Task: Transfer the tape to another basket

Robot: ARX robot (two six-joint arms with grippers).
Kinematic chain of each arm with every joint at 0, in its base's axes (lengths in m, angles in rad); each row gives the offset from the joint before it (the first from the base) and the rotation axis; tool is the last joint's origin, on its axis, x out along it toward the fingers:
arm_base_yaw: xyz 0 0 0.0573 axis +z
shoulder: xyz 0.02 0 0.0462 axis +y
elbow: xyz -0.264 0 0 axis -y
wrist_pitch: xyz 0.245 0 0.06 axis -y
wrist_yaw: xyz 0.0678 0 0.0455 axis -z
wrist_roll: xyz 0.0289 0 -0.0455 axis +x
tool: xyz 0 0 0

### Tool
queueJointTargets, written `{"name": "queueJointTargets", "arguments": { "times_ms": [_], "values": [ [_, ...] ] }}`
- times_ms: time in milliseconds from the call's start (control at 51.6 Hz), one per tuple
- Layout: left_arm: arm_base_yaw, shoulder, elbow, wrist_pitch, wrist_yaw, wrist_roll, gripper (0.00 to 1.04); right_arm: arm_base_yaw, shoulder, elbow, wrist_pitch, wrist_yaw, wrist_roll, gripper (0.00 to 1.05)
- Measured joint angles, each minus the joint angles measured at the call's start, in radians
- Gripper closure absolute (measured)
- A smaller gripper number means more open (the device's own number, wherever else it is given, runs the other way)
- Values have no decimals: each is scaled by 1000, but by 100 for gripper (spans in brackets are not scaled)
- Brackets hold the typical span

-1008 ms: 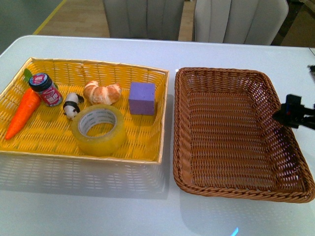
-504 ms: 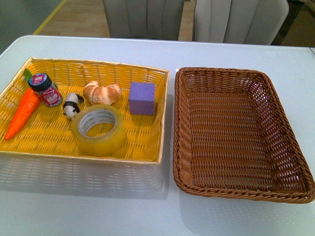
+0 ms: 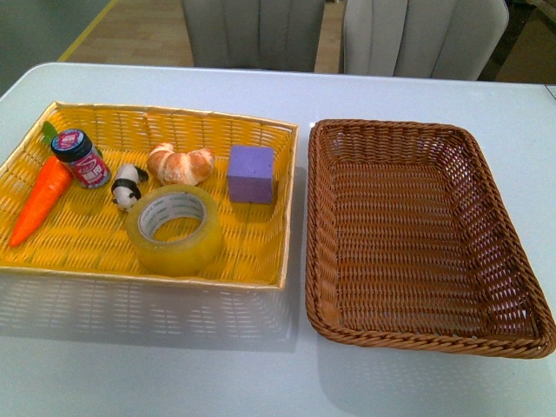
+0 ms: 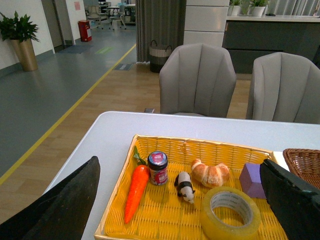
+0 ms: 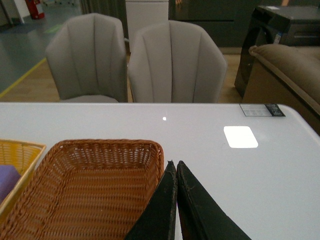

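The tape [image 3: 175, 229] is a thick yellowish roll with a white core. It lies flat near the front of the yellow basket [image 3: 208, 116], and also shows in the left wrist view [image 4: 231, 212]. The dark brown wicker basket [image 3: 391, 130] sits to its right, with nothing in it; its rim shows in the right wrist view [image 5: 105, 145]. My left gripper [image 4: 182, 200] is open and held back short of the yellow basket, its fingers wide apart. My right gripper [image 5: 174, 164] is shut on nothing, beside the brown basket's right side. Neither arm shows in the front view.
The yellow basket also holds a purple cube [image 3: 252, 173], a croissant [image 3: 180, 163], a toy panda [image 3: 127, 186], a small jar [image 3: 80, 157] and a toy carrot [image 3: 39, 199]. Two grey chairs [image 3: 417, 35] stand behind the white table [image 3: 174, 365].
My right gripper showed at the right edge of the front view a second ago, beside the brown basket. It has left that view. The tape and baskets have not moved.
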Motion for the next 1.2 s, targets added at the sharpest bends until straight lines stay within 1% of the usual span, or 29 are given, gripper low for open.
{"name": "queueJointTargets", "arguments": {
  "times_ms": [97,291,523,930,1202],
  "values": [
    [0,0,0,0,0,0,9,24,-121,-19,-90,0,0,103],
    [0,0,0,0,0,0,9,26,-278,-64,-198,8,0,103],
    [0,0,0,0,0,0,9,26,-506,-100,-381,8,0,103],
    [0,0,0,0,0,0,9,26,-765,-101,-613,9,0,103],
    [0,0,0,0,0,0,9,26,-893,-101,-735,9,0,103]
  ]
}}
